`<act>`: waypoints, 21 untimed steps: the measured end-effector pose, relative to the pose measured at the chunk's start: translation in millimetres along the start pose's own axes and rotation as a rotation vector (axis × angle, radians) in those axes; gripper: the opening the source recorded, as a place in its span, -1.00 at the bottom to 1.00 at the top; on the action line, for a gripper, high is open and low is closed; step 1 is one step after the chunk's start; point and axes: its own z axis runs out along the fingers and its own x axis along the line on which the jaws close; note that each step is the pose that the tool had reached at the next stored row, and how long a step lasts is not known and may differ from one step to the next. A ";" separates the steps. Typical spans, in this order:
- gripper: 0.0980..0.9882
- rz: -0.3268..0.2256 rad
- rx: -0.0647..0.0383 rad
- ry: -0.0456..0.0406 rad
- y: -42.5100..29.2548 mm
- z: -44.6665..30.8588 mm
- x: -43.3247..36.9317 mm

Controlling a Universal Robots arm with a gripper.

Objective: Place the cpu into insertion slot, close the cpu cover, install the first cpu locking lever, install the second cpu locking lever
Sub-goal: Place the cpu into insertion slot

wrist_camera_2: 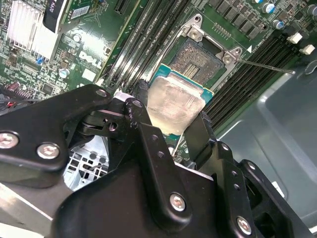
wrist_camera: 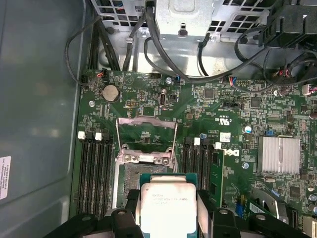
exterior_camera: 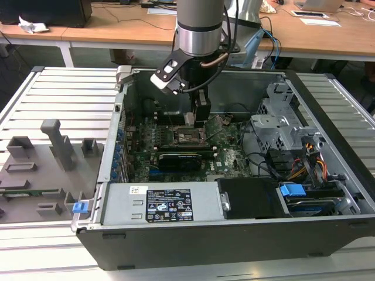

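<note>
The black two-fingered gripper (wrist_camera_2: 171, 110) is closed on the cpu (wrist_camera_2: 173, 101), a small flat square chip with a silver-grey metal top and greenish edge, pinched by opposite edges between the jaws. A likely risk is that the chip lands skewed and damages the socket, because it hangs over only one side of the insertion slot (wrist_camera: 129, 179), a square dark socket with a grey metal rim. The cpu cover (wrist_camera: 147, 119), a thin silver-grey metal frame, stands open beyond. In the exterior view the slot sits at twelve o'clock from the long black rectangular card (exterior_camera: 179, 158).
</note>
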 end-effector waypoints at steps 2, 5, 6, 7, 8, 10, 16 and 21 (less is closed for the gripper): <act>0.00 -0.002 0.000 0.0004 -0.1 0.8 0.0; 0.00 -0.016 0.000 0.0014 -0.4 2.3 0.0; 0.00 -0.021 0.000 0.0017 -0.6 3.2 0.0; 0.00 -0.021 0.000 0.0019 -0.9 3.7 0.0; 0.00 -0.021 0.000 0.0018 -1.1 4.2 0.0; 0.00 -0.022 0.000 0.0019 -1.3 5.3 -0.1; 0.00 -0.016 0.001 0.0012 -2.8 12.0 1.5; 0.00 0.012 0.001 -0.0014 -5.9 17.8 1.9</act>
